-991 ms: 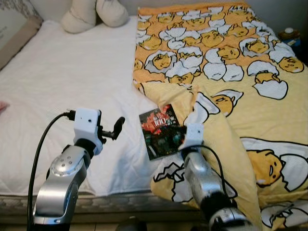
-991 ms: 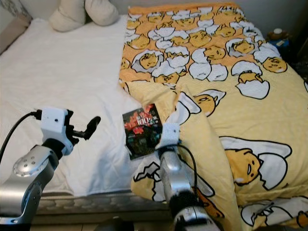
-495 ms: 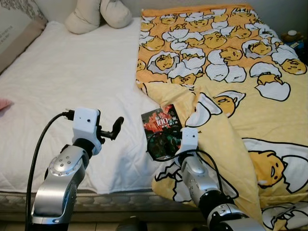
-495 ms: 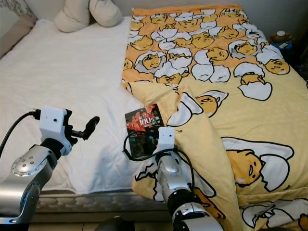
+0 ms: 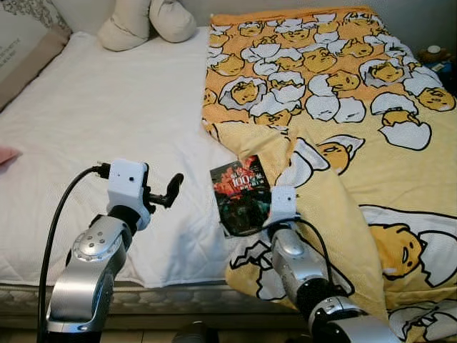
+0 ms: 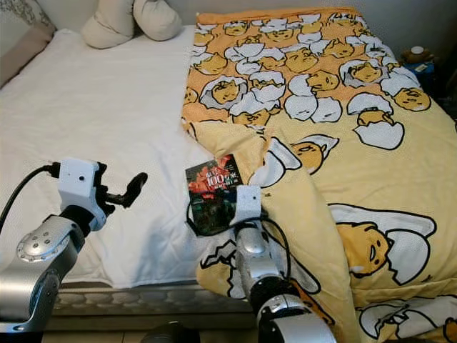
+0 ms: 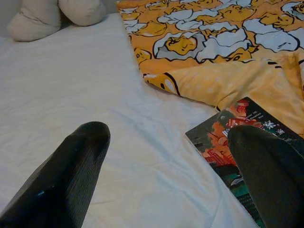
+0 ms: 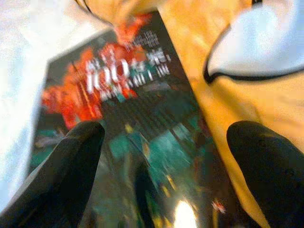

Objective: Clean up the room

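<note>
Book is seen lying flat on the white sheet of the bed, near its front edge, with its dark cover and white lettering over a red picture facing up. Its right side is tucked against the folded edge of the yellow blanket, which is spread over the right half of the bed. The right hand is held directly over the book, close above its cover; in the right wrist view the two black fingers are spread wide, one finger seen over the book's sheet-side edge and the other over the blanket beside it. Whether the fingertips are touching the cover cannot be told, since that view is blurred. From the head views the right arm is seen reaching forward from the foot of the bed, its white wrist block sitting at the book's near corner.

The left hand is raised above the bare sheet, to the left of the book and apart from it, with its fingers held wide and nothing between them; the book's corner is caught just past one fingertip in the left wrist view. Two cream pillows are seen at the head of the bed, well away from both hands
</note>
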{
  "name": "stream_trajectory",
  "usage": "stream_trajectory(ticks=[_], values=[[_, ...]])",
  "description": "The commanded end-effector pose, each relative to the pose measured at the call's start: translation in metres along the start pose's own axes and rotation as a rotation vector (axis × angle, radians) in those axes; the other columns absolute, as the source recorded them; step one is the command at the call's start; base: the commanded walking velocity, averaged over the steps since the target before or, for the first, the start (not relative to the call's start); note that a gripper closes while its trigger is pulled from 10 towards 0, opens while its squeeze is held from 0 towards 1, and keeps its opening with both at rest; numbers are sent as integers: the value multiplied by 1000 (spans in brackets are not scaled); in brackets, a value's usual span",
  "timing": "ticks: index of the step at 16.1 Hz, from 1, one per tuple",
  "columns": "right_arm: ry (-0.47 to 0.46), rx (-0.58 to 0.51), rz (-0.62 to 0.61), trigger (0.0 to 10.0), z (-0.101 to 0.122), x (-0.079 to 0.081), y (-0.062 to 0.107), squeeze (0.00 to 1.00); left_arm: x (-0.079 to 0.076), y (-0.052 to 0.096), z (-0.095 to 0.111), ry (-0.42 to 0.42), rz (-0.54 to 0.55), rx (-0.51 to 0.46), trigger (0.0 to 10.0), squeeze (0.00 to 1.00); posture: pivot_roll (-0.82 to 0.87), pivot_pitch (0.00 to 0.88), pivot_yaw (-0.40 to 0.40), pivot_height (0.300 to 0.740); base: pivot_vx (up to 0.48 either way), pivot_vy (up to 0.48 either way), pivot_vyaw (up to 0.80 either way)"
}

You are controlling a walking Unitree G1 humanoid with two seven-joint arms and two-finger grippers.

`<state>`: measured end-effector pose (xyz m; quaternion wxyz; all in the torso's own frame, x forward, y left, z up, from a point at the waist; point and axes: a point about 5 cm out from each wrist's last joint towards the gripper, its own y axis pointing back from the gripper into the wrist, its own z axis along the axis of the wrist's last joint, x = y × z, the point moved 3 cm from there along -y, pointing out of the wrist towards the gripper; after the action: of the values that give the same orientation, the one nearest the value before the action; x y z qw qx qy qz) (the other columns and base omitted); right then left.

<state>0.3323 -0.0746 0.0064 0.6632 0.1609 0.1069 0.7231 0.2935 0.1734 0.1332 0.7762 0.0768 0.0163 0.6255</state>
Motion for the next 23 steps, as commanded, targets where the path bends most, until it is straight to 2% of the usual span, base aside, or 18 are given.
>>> stream_trajectory(ticks=[1, 3, 4, 7, 8, 9, 10, 11, 16, 19, 20, 23], values=[[-19, 35, 9, 10000, -2, 4, -2, 0, 3, 0, -1, -12, 2, 5, 10000, 0, 133, 26, 130, 740, 0, 0, 0], [-147, 139, 31, 10000, -15, 8, -1, 0, -1, 0, -3, -4, -20, 20, 10000, 0, 142, 28, 129, 740, 0, 0, 0], [-190, 157, 53, 10000, -15, 12, -1, 0, -5, 0, -6, 4, -45, 37, 10000, 0, 147, 29, 129, 740, 0, 0, 0], [-246, 165, 128, 10000, -9, 25, -4, 0, -15, 5, -12, 12, -106, 66, 10000, 0, 153, 34, 128, 740, 0, 0, 0], [-263, 166, 159, 9137, -6, 30, -4, 0, -17, 6, -12, 13, -112, 66, 10000, 0, 155, 38, 127, 740, 0, 0, 0], [-275, 169, 176, 7608, -5, 33, -5, 0, -17, 6, -12, 13, -113, 67, 10000, 0, 155, 38, 127, 740, 0, 0, 0], [-291, 174, 196, 275, -4, 37, -5, 0, -18, 6, -13, 15, -117, 70, 10000, 0, 154, 39, 125, 740, 0, 0, 0], [-306, 178, 206, 0, -4, 38, -5, 0, -20, 6, -14, 17, -123, 74, 10000, 0, 153, 39, 124, 740, 0, 0, 0], [-360, 152, 255, 0, 3, 44, -5, 0, -26, 4, -17, 27, -145, 85, 10000, 0, 134, 45, 119, 740, 0, 0, 0], [-414, 106, 282, 0, 17, 48, -8, 0, -30, 2, -18, 32, -152, 86, 10000, 0, 125, 46, 117, 740, 0, 0, 0], [-466, 75, 304, 0, 28, 52, -10, 0, -31, 0, -18, 34, -152, 84, 10000, 0, 118, 42, 112, 740, 0, 0, 0], [-509, 22, 353, 0, 43, 58, -11, 0, -32, -2, -19, 38, -148, 81, 10000, 0, 109, 38, 108, 740, 0, 0, 0]])
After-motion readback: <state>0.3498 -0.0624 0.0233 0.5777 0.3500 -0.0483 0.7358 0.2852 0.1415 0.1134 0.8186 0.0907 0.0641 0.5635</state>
